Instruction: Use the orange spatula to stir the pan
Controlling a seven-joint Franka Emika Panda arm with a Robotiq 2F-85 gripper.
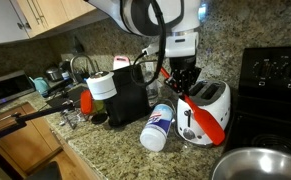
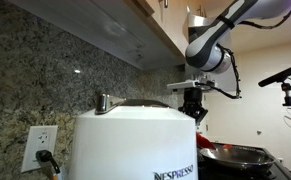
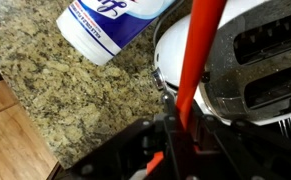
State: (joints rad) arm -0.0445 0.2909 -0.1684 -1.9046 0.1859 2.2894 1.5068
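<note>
My gripper (image 1: 184, 88) hangs over the white toaster (image 1: 211, 100), shut on the orange spatula (image 1: 211, 122). The spatula slants down to the right across the toaster's front, blade end lowest. In the wrist view its red-orange handle (image 3: 199, 50) runs from the top edge down between my fingers, where the gripper (image 3: 182, 126) clamps it. The shiny silver pan (image 1: 255, 164) sits at the bottom right, to the right of the gripper and lower; only part of its rim shows. In an exterior view the gripper (image 2: 193, 110) hangs left of and above the pan (image 2: 235, 155).
A white and blue container (image 1: 158, 129) lies on its side on the granite counter (image 1: 105, 150), left of the toaster. A black coffee machine (image 1: 127, 98) stands behind it. A black stove (image 1: 273, 80) is at the right. A white Nespresso machine (image 2: 135, 145) fills the foreground.
</note>
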